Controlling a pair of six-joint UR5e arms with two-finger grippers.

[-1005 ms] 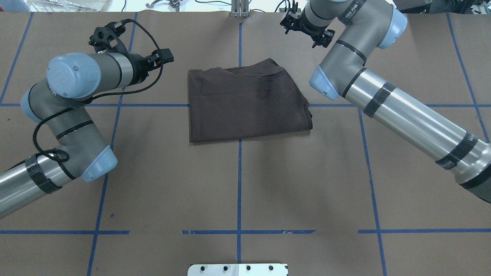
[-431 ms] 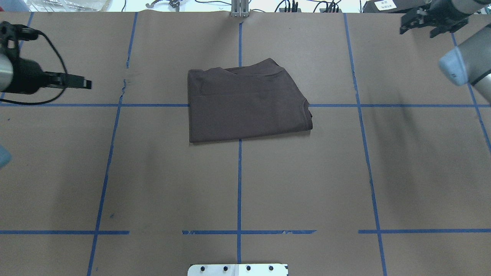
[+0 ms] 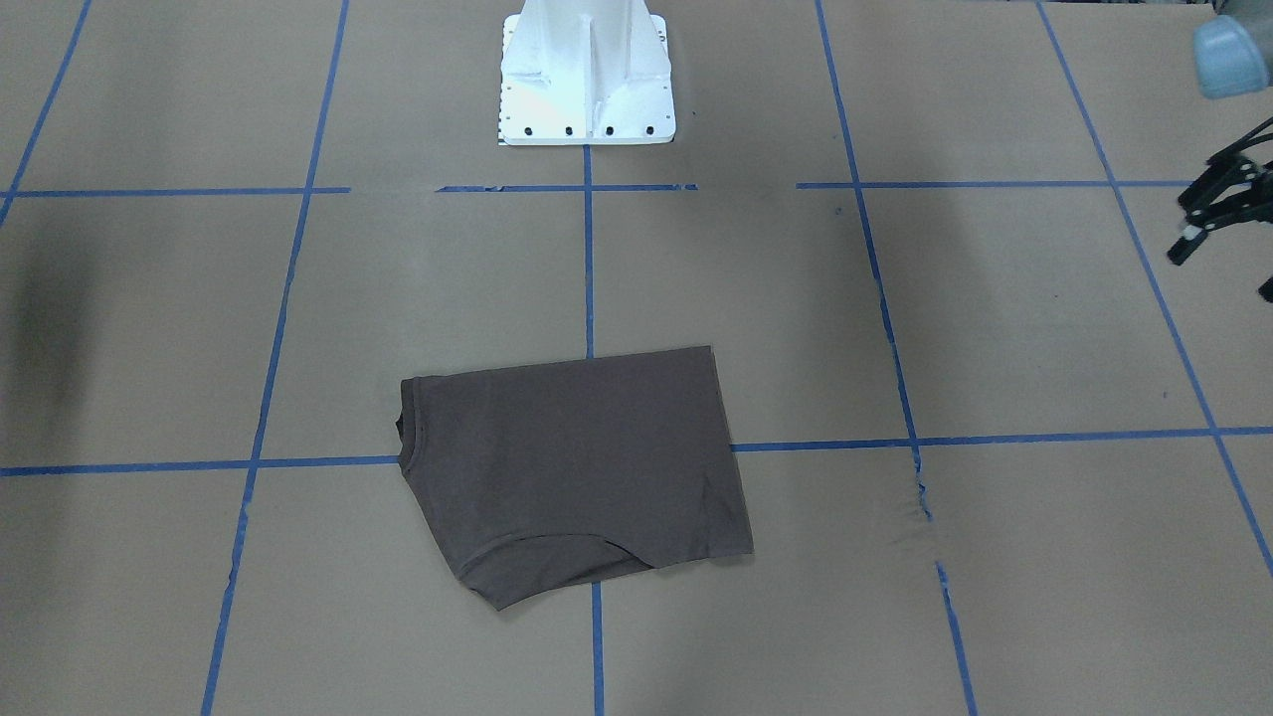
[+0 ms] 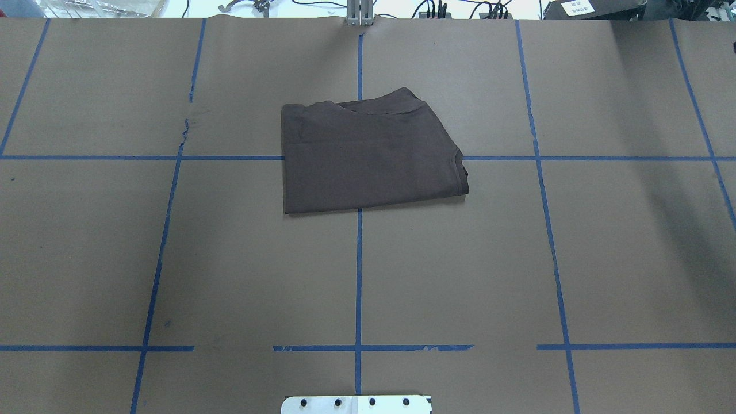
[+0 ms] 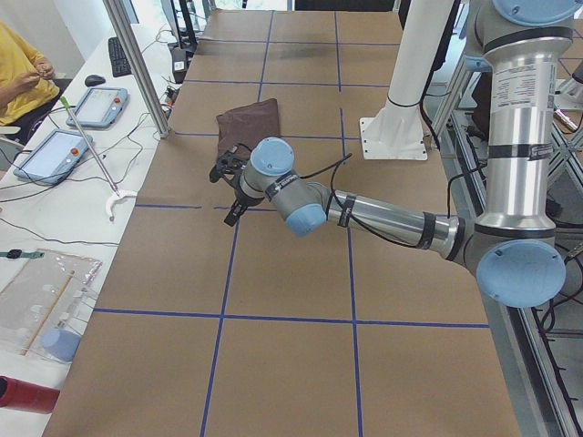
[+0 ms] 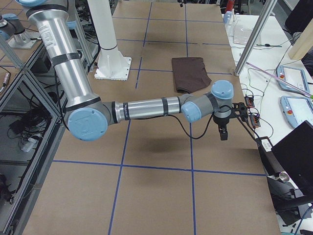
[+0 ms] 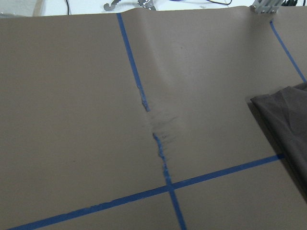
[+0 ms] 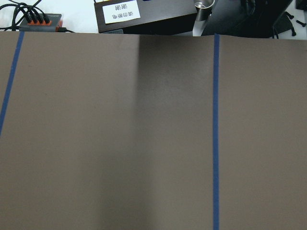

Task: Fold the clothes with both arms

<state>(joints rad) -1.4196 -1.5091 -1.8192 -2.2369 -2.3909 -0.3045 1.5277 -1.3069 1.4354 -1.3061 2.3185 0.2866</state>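
Spanning every view, one paper-covered bench (image 4: 115, 259) carries a grid of blue tape lines (image 4: 358, 276). Two arms, the left arm (image 5: 383, 214) and the right arm (image 6: 146, 106), stretch toward opposite ends. One white base (image 3: 587, 80) stands at the robot's edge. One dark brown T-shirt (image 4: 368, 155) lies folded flat mid-bench, well apart from both arms. The left gripper (image 5: 228, 187) and the right gripper (image 6: 230, 120) are both open.

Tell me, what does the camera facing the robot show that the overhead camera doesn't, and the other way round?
Only the facing camera shows the white pedestal's lower column and, at its right edge, the left gripper with a pale blue joint cap above it. Only the overhead camera shows cables and a labelled dark box beyond the table's far edge; it shows no arm, and only a strip of the pedestal's plate. Both show the folded brown T-shirt on the brown table, which is crossed by blue tape lines.
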